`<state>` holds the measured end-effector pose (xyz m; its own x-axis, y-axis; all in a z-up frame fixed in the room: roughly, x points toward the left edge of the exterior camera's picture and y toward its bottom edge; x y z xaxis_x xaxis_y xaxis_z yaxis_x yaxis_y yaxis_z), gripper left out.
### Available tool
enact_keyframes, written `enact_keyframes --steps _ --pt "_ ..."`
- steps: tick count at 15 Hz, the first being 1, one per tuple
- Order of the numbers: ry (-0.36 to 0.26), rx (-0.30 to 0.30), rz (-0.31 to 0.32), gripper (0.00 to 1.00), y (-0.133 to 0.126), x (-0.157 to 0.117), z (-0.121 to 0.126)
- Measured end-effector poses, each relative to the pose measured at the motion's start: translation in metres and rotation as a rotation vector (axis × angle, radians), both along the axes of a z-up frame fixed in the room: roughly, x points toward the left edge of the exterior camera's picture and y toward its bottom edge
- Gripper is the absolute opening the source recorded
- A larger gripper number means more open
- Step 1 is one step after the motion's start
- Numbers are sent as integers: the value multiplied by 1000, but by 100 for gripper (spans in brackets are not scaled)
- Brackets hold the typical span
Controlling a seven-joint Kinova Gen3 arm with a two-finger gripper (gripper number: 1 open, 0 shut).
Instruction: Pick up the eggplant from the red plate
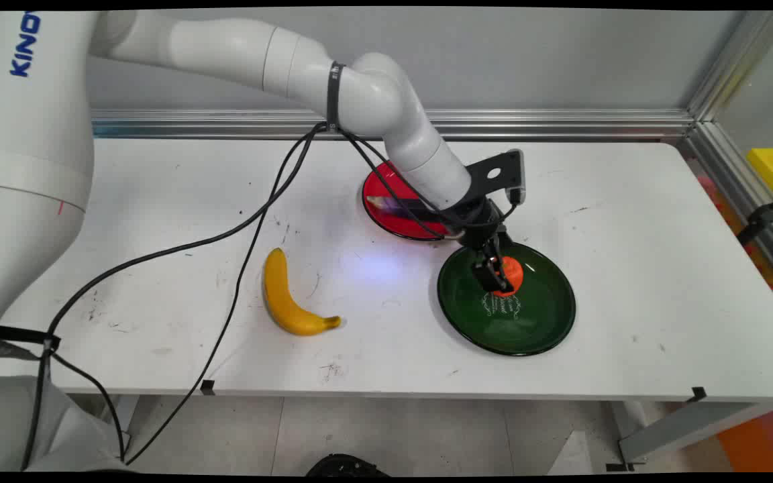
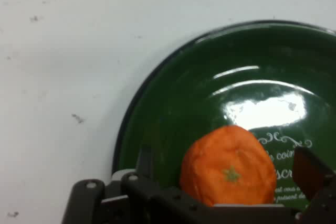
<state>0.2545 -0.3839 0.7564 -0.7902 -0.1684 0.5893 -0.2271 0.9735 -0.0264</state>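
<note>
The gripper (image 1: pixel 496 275) is down in the green plate (image 1: pixel 541 329), its fingers (image 2: pixel 310 169) either side of the orange (image 2: pixel 228 165), open and not gripping it. A banana (image 1: pixel 286 298) lies on the worktop (image 1: pixel 158 201); a red plate (image 1: pixel 386 211) sits behind.

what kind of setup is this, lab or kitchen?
Most likely a robotics lab bench, not a kitchen. A bare white table edged by aluminium framing against a plain wall, with only props on it: a banana, a red plate, and a green plate holding an orange fruit.

The gripper (image 1: pixel 499 276) sits at an orange fruit (image 1: pixel 511 274) inside the green plate (image 1: pixel 541 322). A red plate (image 1: pixel 386 215) lies behind the green plate, and a banana (image 1: pixel 286 298) lies to its left.
</note>
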Motion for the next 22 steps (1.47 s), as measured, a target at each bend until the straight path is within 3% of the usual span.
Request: enact_keyframes --steps 10,17,22 --pt "16 -2 35 100 -6 8 45" --pt "-36 28 58 100 -5 53 84" --pt "-100 20 75 100 -16 92 92"
